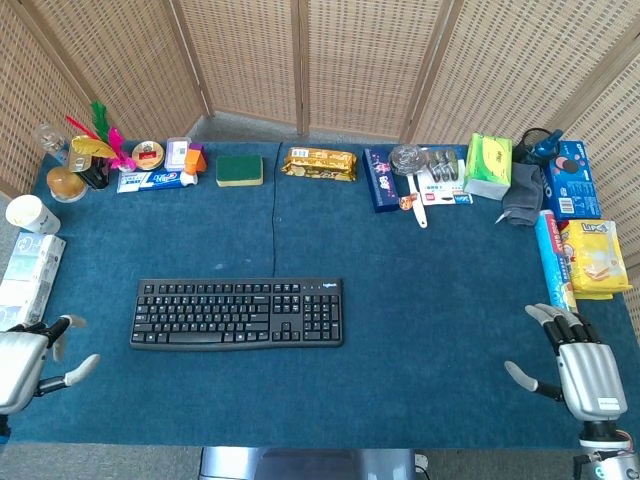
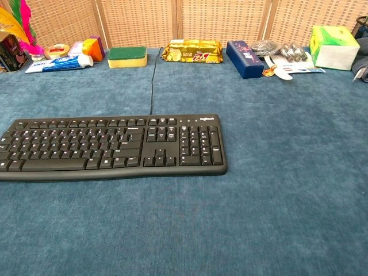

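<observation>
A black keyboard (image 1: pixel 237 313) lies flat on the blue cloth (image 1: pixel 420 290), left of centre; the chest view shows the keyboard (image 2: pixel 112 146) close up with its cable running to the back. My left hand (image 1: pixel 30 358) hovers at the front left corner, fingers apart, holding nothing, a short way left of the keyboard. My right hand (image 1: pixel 578 367) is at the front right corner, fingers spread and empty, just below a yellow snack pack (image 1: pixel 594 259). Neither hand shows in the chest view.
Along the back edge: toothpaste (image 1: pixel 156 180), green sponge (image 1: pixel 239 170), golden snack bag (image 1: pixel 320 163), dark blue box (image 1: pixel 380 180), green tissue pack (image 1: pixel 488 166). A paper cup (image 1: pixel 27 214) and white pack (image 1: pixel 28 272) sit at the left; blue boxes (image 1: pixel 571 180) at the right. Wicker screens stand behind.
</observation>
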Controlling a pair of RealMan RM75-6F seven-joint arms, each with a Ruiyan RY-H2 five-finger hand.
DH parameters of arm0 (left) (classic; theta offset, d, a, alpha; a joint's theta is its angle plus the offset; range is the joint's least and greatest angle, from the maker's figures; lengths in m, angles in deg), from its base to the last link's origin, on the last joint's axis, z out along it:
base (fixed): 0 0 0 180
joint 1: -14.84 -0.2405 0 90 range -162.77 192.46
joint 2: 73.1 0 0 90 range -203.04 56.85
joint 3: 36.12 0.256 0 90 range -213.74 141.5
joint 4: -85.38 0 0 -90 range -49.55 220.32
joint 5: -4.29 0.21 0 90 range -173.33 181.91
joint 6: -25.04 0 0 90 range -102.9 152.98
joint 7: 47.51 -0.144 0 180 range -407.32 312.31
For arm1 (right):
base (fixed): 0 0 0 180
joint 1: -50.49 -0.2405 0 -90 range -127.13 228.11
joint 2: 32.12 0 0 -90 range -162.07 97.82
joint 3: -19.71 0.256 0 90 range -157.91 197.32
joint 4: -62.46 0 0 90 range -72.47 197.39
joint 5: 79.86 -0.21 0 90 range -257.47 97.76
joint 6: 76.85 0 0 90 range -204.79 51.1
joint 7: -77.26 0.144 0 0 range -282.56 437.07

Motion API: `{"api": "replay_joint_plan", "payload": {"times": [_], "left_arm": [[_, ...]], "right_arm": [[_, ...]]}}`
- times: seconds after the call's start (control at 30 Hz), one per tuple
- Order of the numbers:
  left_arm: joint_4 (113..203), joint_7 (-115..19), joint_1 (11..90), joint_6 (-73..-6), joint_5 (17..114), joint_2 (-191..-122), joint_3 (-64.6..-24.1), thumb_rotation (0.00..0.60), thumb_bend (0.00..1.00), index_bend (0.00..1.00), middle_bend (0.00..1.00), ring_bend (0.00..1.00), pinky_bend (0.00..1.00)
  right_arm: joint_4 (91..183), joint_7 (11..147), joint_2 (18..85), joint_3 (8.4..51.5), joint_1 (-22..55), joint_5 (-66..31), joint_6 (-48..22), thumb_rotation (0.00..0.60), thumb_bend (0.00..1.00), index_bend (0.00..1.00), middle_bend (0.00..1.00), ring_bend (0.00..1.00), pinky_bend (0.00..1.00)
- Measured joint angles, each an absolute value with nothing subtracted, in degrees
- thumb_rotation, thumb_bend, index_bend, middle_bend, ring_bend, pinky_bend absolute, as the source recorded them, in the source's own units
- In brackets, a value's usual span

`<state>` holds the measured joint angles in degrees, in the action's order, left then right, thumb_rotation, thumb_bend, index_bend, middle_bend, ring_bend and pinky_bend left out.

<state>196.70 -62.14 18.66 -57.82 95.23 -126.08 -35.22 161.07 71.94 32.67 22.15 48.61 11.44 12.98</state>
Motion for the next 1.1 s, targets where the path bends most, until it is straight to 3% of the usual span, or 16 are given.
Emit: {"api": "replay_joint_plan", "payload": {"times": [0.2,0.57,1.1], "left_arm": [[197.1,-67.6,21.9,-51.0,91.0,-125.9,-35.6,0.000,0.14,0.35,1.00,1.00,1.00],[195.1,-72.6,26.4,-41.6,80.5,-129.4,-35.8,0.000,0.14,0.35,1.00,1.00,1.00],[190.8,-74.3,30.5,-36.7,74.0,-135.6,-35.5,0.000,0.14,0.35,1.00,1.00,1.00]], "right_arm": [[161.0,71.9,32.6,22.4,48.4,10.9,12.4,0.000,0.23,0.20,0.23,0.19,0.18],[160.9,71.7,32.7,22.5,48.4,10.2,12.0,0.000,0.23,0.20,0.23,0.19,0.18],[160.9,71.5,32.7,22.6,48.6,9.5,11.9,0.000,0.23,0.20,0.23,0.19,0.18]]}}
